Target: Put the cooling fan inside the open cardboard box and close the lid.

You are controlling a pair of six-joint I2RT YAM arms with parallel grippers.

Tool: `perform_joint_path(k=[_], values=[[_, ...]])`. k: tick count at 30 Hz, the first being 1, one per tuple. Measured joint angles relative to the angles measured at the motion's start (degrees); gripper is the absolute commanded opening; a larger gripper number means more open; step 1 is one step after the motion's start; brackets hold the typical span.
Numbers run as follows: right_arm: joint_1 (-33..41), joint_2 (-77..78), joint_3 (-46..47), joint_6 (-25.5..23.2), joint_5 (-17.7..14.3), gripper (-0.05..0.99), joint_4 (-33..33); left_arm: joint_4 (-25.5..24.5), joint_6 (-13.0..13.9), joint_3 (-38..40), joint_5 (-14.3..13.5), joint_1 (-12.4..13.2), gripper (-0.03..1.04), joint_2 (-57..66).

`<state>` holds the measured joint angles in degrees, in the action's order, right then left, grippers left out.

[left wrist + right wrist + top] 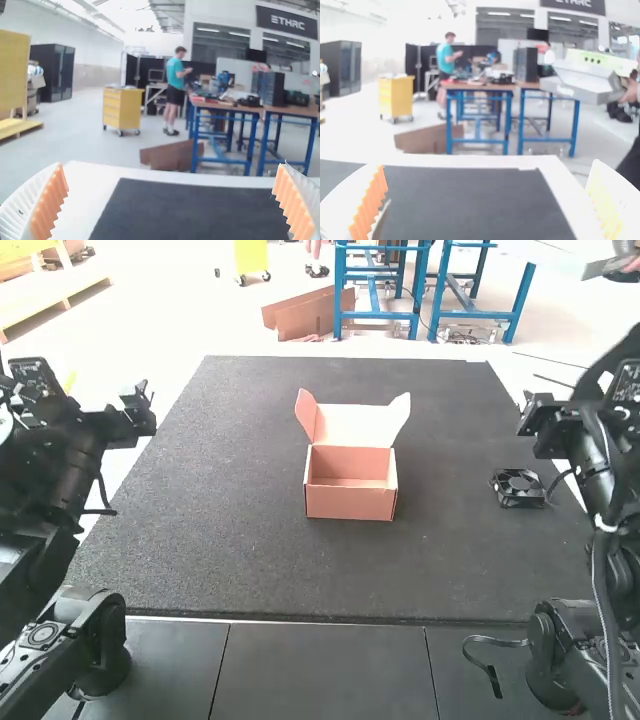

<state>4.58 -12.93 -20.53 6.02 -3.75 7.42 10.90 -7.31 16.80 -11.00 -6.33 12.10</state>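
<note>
At mat (pixel 200 530) centre, open cardboard box (pixel 350 498); cooling fan (pixel 518 487) far right.

You have a pale pinkish-brown cardboard box (pixel 350 485), a black cooling fan (pixel 518 487), a dark grey, finely speckled mat (pixel 200 520), and white ribbed fingers (pixel 20 212) with orange pads (pixel 50 202) on both the left gripper (pixel 165 210) and the right gripper (pixel 485 210).
</note>
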Motion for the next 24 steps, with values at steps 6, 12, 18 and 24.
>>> perform_joint_path(k=[6,12,18,24], values=[[0.00,-9.40,-12.04,-4.42,-1.77,0.91,-13.46,-8.96,0.00,9.27,-1.09,0.00,0.97,9.90],[0.00,-17.29,-21.44,-7.89,-3.72,0.91,-27.78,-19.93,-0.04,20.26,-1.27,0.00,0.97,22.21],[0.00,-27.39,-28.46,-8.15,-4.33,0.91,-39.82,-30.99,-0.02,30.14,-1.20,0.00,0.97,31.41],[-0.13,-33.11,-31.52,-4.00,-4.15,0.91,-47.08,-39.52,0.00,35.01,2.80,-0.02,0.97,34.88]])
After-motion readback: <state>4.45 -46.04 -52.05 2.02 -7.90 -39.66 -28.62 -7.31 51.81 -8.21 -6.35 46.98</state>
